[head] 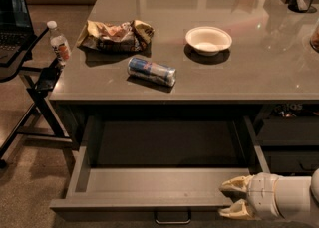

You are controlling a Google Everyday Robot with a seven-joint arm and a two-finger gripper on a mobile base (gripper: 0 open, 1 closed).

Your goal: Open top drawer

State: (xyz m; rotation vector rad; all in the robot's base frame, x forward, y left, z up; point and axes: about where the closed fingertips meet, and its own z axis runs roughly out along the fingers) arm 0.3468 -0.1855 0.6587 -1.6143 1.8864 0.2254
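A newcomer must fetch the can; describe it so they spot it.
On the grey counter above the open top drawer, with the gripper at its front's right end, the can lies on its side. Unlike the crumpled bag and white bowl behind it, it is a blue-and-silver cylinder.

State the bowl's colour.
White bowl, camera view; the gripper sits at the top drawer's front edge.

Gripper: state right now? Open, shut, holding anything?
Gripper: open, at lower right. Its fingers sit astride the front panel of the top drawer near its right end, and are not visibly clamped on it.
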